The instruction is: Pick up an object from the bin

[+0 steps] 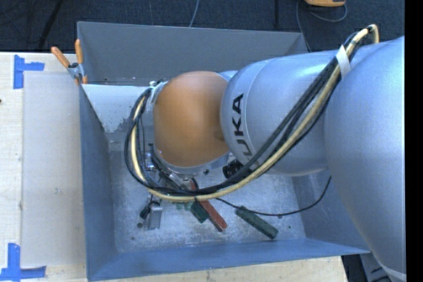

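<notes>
Reddish-brown stick (214,215) on the bin (122,205) floor, just beside the tool (177,183) — its grip state I cannot tell.

Reddish-brown bar (215,216), lying slanted on the bin floor (119,208), dark green stick (259,223) flat nearby, apart

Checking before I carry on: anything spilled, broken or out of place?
Nothing stands out. The small grey piece, reddish stick and dark green piece lie loose on the bin floor, none over its rim.
</notes>
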Available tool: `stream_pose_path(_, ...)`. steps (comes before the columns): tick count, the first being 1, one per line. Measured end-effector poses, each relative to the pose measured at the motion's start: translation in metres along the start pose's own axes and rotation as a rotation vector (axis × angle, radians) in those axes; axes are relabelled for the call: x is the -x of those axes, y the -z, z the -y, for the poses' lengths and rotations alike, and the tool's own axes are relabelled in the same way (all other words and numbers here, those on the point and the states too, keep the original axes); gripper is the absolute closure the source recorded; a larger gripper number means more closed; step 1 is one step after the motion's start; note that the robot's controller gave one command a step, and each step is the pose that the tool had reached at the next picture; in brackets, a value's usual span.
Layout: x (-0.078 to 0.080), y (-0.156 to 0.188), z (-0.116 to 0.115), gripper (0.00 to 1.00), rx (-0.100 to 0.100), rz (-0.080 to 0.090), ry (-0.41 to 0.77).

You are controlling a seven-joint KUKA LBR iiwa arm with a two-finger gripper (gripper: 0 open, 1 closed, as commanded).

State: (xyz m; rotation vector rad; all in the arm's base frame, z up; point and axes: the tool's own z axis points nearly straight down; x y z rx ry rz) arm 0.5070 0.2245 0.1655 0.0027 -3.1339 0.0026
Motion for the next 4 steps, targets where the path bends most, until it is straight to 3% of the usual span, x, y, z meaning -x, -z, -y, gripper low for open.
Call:
stream_pose_path(1,0.020,-0.096,0.016,0.00,-0.002,-0.001,0.004)
stream_pose_path(2,0.022,-0.092,0.015,1.00,0.002,0.006,0.001)
stream_pose_path(3,0.005,-0.004,0.030,1.00,0.004,0.009,-0.323)
stream_pose_path(4,0.005,0.035,0.042,1.00,0.003,0.007,-0.539)
